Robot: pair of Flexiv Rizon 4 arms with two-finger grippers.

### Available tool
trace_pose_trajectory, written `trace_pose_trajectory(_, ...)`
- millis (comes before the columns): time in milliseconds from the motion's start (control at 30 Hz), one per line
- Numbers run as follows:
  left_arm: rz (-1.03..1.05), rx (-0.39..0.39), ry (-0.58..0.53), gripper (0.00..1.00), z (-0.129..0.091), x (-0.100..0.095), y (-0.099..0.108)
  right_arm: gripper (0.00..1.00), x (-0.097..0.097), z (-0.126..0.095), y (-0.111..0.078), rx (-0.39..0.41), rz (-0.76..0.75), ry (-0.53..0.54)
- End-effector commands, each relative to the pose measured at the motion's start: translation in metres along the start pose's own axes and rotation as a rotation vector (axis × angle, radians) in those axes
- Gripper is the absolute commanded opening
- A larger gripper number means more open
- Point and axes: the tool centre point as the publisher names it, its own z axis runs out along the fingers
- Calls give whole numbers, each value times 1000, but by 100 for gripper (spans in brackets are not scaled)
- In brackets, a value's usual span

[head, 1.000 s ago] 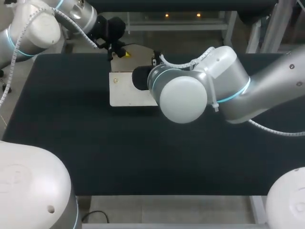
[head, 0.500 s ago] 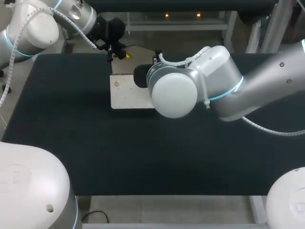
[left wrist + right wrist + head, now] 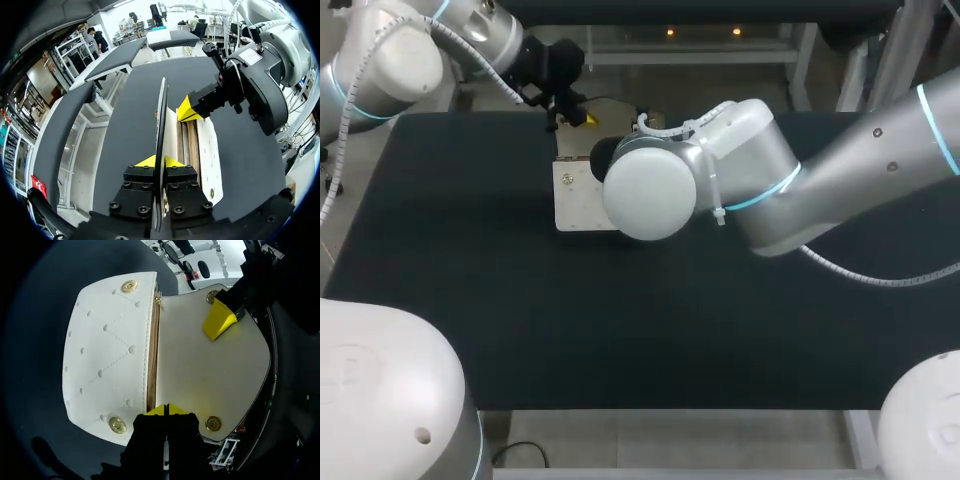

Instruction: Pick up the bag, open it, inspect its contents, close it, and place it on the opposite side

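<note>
One cream quilted bag (image 3: 107, 350) lies on the black table (image 3: 520, 320) close to its far edge, a little left of the middle, with its front face turned up. Its flap (image 3: 200, 375) is folded back from the body toward the far edge, so the smooth underside shows. A narrow strip of brown lining (image 3: 152, 355) is visible along the mouth between body and flap. Four gold snaps (image 3: 129, 286) can be seen in the right wrist view: two on the quilted body and two near the flap's rounded rim. The left gripper (image 3: 159, 161) is closed on the flap. In its own view the flap runs edge-on between the two yellow tips, which press it from both sides, and in the right wrist view one yellow tip lies on the flap's underside near the rim. The right gripper (image 3: 167, 410) sits at one end of the mouth, right where the lining strip ends. Its tips are drawn together to a hairline slit, but whether they pinch the bag's rim cannot be told. The left wrist view shows that gripper's yellow tip down at the opening, just beside the flap. The left arm comes in over the far left corner of the table, and the right arm reaches in from the right past the middle — in the head view its pale round wrist housing covers the right part of the bag.
</note>
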Motion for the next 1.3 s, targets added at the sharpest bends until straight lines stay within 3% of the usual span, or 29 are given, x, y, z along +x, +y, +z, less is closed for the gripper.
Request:
trace_pose_trajectory(33,-9,12,-7,0,-3,0,0,0,7,1,1,0,6,14)
trace_pose_trajectory(500,-29,53,-13,0,-5,-1,-2,0,36,-7,3,-48,39,79)
trace_pose_trajectory(1000,-23,72,-20,0,-9,12,-10,0,15,3,14,-56,31,38)
trace_pose_trajectory(1300,-103,80,-28,0,-9,8,-6,0,25,7,19,-64,25,65)
